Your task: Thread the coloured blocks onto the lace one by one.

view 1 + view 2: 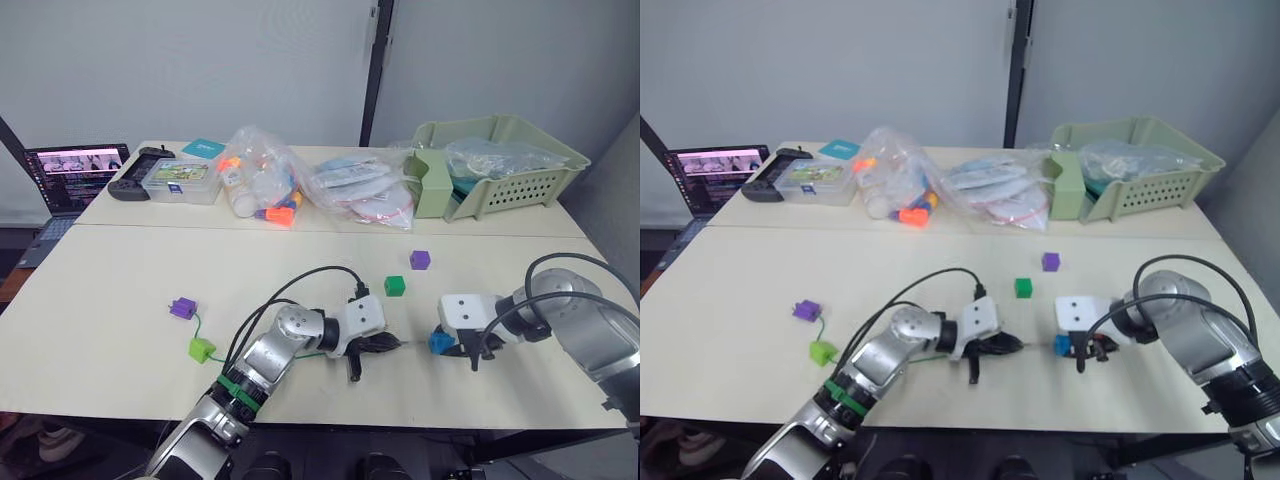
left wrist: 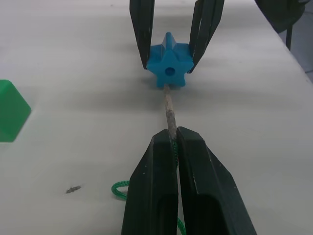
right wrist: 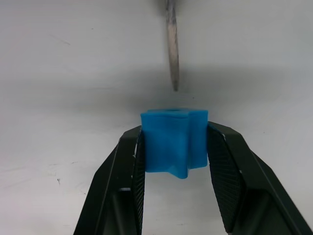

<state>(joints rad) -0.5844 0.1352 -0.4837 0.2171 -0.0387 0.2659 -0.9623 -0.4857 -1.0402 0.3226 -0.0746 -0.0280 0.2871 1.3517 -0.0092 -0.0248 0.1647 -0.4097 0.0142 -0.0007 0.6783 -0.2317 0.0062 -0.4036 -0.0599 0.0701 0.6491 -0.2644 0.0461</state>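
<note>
Head views: On the near part of the pale table [image 1: 100, 300], the left gripper [image 1: 385, 345] pinches the green lace [image 1: 205, 325] near its stiff tip, which points right toward the blue star-shaped block [image 1: 440, 343] clamped in the right gripper [image 1: 452, 347].

Threaded so far: A purple block [image 1: 182, 308] and a lime green block [image 1: 201, 349] sit on the lace at the near left, it seems.

Still loose: A dark green block [image 1: 394, 286] and a second purple block [image 1: 420, 260] lie farther back, right of centre, well apart from both grippers.

Left wrist view: The left gripper's fingers [image 2: 154, 191] are closed tight on the lace tip [image 2: 169, 110], which reaches toward the block's centre hole [image 2: 169, 71]. The tip ends just below the hole, touching or nearly so.

Right wrist view: The right gripper's pads [image 3: 142, 164] squeeze the blue block from both sides; the tip [image 3: 172, 44] hangs just beyond it, not yet inside.

Risk: The tip looks slightly off the hole's line; pushing on could butt it against the block's face and bend it, or twist the block in its grip.
</note>
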